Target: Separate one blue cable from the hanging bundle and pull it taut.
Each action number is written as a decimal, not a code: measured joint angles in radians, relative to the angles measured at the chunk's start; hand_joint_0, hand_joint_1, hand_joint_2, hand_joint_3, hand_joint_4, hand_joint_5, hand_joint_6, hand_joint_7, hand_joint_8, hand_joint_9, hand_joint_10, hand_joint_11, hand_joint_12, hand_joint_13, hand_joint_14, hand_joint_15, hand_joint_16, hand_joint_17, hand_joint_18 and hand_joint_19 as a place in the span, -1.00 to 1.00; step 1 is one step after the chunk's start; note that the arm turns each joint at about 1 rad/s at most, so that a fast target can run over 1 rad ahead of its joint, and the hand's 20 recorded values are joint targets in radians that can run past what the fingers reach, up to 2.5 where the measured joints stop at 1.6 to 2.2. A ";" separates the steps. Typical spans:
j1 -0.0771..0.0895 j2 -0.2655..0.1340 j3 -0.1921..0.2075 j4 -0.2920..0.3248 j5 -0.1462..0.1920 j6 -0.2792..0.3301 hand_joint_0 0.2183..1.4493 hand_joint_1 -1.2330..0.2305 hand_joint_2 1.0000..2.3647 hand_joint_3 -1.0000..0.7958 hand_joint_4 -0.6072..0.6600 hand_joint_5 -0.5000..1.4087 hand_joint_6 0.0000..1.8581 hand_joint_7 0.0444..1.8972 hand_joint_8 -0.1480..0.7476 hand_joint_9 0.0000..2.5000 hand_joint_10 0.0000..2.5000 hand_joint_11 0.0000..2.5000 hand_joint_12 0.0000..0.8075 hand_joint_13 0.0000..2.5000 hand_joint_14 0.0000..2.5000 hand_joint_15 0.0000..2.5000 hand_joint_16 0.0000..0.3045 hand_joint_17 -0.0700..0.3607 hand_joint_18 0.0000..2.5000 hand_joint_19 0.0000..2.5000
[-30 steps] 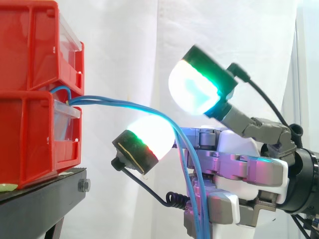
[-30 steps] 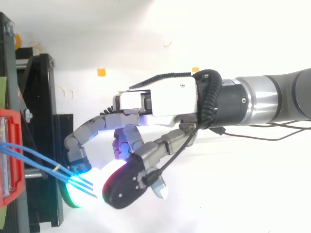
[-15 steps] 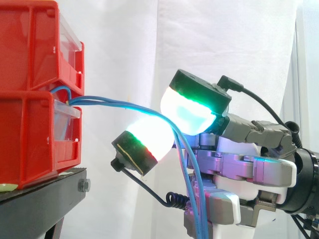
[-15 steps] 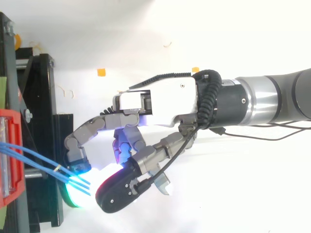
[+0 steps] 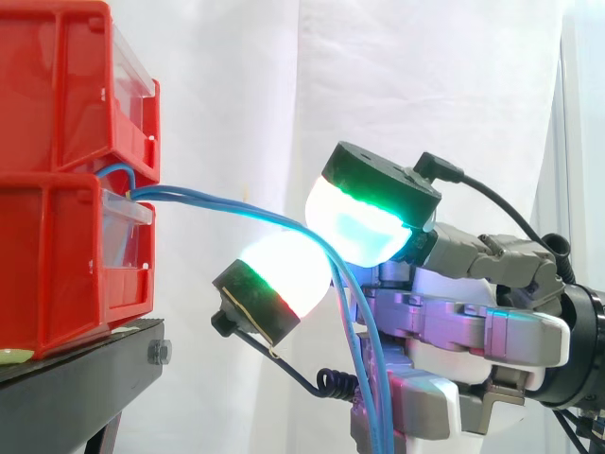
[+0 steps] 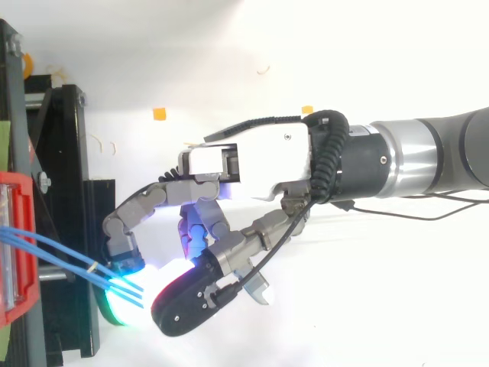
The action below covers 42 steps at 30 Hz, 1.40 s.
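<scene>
We see the hand clenched on the blue cables, its glowing pads pinching the bundle.

From the side we count two red bins stacked on one black stand, out beyond the fingertips. The cables leave the bins where the upper one sits on the lower, arch toward the hand, pass between an upper and a lower pad, then drop in front of the palm. From above we get what the side hides: three separate blue strands fanned side by side just short of the pads, and two small orange scraps on the white surface behind the back of the hand, well apart from the cables. We cannot tell whether one strand or all are pinched.
</scene>
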 measured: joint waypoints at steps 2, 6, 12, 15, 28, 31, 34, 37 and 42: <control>-0.001 0.000 0.000 -0.004 -0.003 -0.001 -0.17 -0.32 -0.97 0.06 0.13 -0.32 -0.46 0.34 -0.43 0.56 -0.99 -0.82 -0.36 0.17 -0.99 -0.67 -0.57 0.02 0.02 -0.61; -0.007 0.000 0.000 -0.031 -0.035 -0.001 -0.17 -0.32 -0.97 0.07 0.13 -0.32 -0.46 0.34 -0.41 0.56 -0.99 -0.81 -0.36 0.17 -0.99 -0.67 -0.57 0.02 0.02 -0.61; -0.022 0.004 0.000 -0.078 -0.108 -0.006 -0.17 -0.32 -0.97 0.07 0.13 -0.32 -0.46 0.34 -0.43 0.56 -0.99 -0.82 -0.35 0.17 -0.99 -0.66 -0.57 0.02 0.02 -0.62; -0.026 0.012 0.000 -0.098 -0.118 -0.007 -0.17 -0.32 -0.97 0.07 0.13 -0.32 -0.46 0.34 -0.43 0.56 -0.99 -0.82 -0.36 0.17 -0.99 -0.67 -0.56 0.02 0.02 -0.62; -0.052 0.054 0.000 -0.200 -0.164 -0.007 -0.17 -0.32 -0.97 0.07 0.12 -0.32 -0.46 0.35 -0.44 0.56 -0.99 -0.82 -0.36 0.16 -0.99 -0.67 -0.57 0.02 0.02 -0.62; -0.057 0.061 0.000 -0.211 -0.174 -0.008 -0.17 -0.31 -0.97 0.07 0.11 -0.32 -0.46 0.34 -0.44 0.56 -0.99 -0.82 -0.34 0.16 -0.99 -0.67 -0.57 0.02 0.02 -0.62; -0.062 0.071 0.000 -0.226 -0.181 -0.009 -0.18 -0.31 -0.97 0.07 0.13 -0.32 -0.46 0.34 -0.43 0.56 -0.99 -0.82 -0.37 0.16 -0.99 -0.67 -0.57 0.01 0.02 -0.62; -0.067 0.087 0.000 -0.258 -0.184 -0.011 -0.18 -0.31 -0.97 0.06 0.13 -0.32 -0.46 0.34 -0.42 0.56 -0.99 -0.83 -0.37 0.16 -0.99 -0.67 -0.57 0.02 0.02 -0.62; -0.075 0.110 0.000 -0.302 -0.186 -0.012 -0.17 -0.31 -0.97 0.06 0.13 -0.32 -0.46 0.34 -0.42 0.56 -0.99 -0.82 -0.36 0.16 -0.99 -0.67 -0.57 0.01 0.02 -0.62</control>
